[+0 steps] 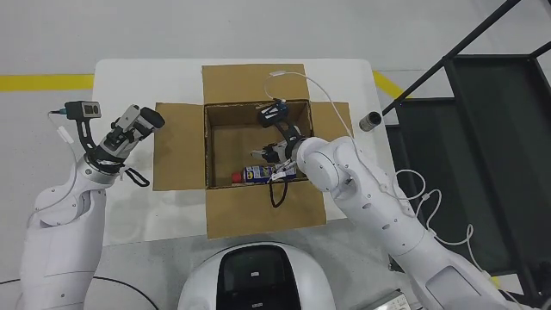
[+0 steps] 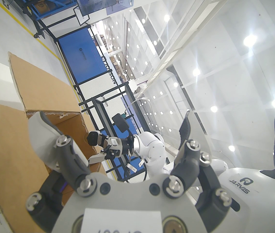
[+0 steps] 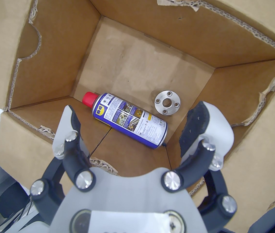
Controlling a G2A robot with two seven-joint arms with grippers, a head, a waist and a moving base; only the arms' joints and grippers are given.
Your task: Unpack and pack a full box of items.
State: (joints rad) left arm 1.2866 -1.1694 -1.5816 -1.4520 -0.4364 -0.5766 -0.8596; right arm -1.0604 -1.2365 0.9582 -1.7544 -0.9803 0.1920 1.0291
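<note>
Box [image 1: 254,82]: open cardboard carton at the centre of the counter [image 1: 138,86], all four flaps folded out flat. Two items lie on its floor. A spray can [image 3: 130,120] lies on its side close to the wall nearest the robot, red cap toward the left wall. A metal flange [image 3: 167,103] lies flat just beside the can, not touching it. A small metal cylinder [image 1: 370,120] stands near the counter's right edge, outside the box.

Right fingers [image 3: 195,122]: wide apart, holding nothing, hanging inside the box mouth above the can.
Left fingers [image 2: 43,132]: also spread and empty, raised above the counter's left side, well apart from the box.

Judgement: unpacking appears to be the step in hand, with the can as the likely next pick.

Notes for a clean pick:
- The can lies nearly along the line between the fingers. Turn the wrist first so the pads close across its round body, not end to end.
- Take it at mid-length, since a smooth cylinder may roll or tip if held near the cap.
- Descend with one pad between can and near wall; room there looks tight.
- Avoid nudging the flange.
- Lift straight up until clear of the rim before swinging out.
</note>
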